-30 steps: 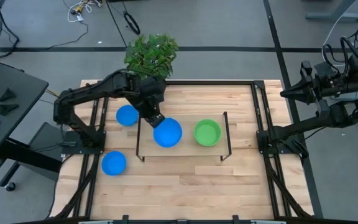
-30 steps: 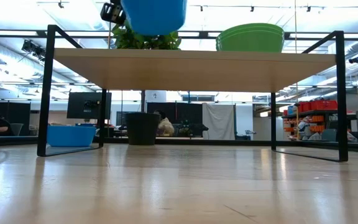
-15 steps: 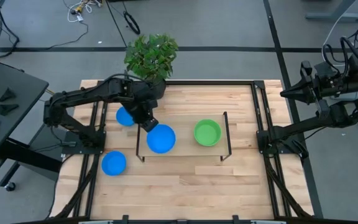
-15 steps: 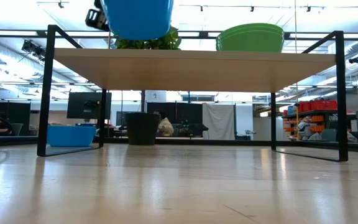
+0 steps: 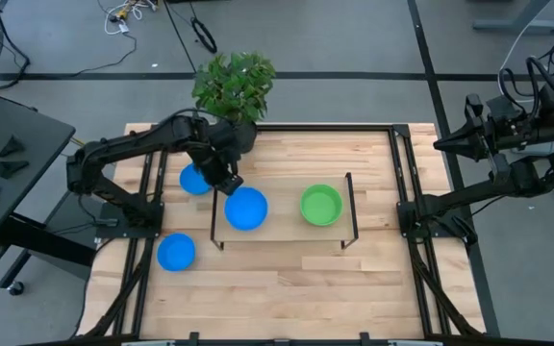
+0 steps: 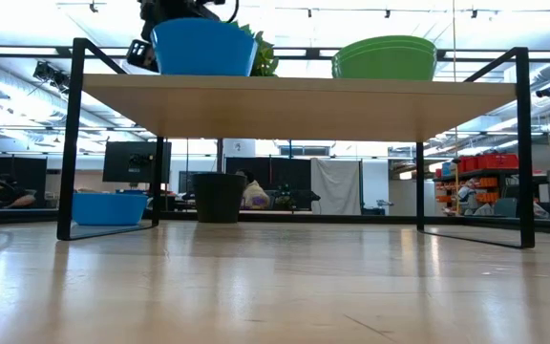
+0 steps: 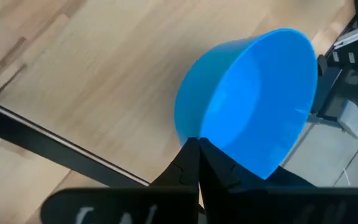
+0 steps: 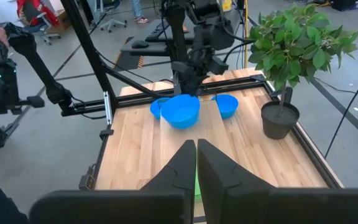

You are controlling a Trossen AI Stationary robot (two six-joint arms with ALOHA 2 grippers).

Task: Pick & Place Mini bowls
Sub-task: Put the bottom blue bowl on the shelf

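3 blue bowls (image 5: 246, 209) – 1 green bowl (image 5: 321, 205)

Green bowl (image 8: 196, 188) (behind gripper fingers) mostly hidden.

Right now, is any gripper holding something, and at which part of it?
The left gripper holds a bright blue round plastic bowl by its rim, above the wooden shelf. The right gripper, off the table's right side, holds nothing.
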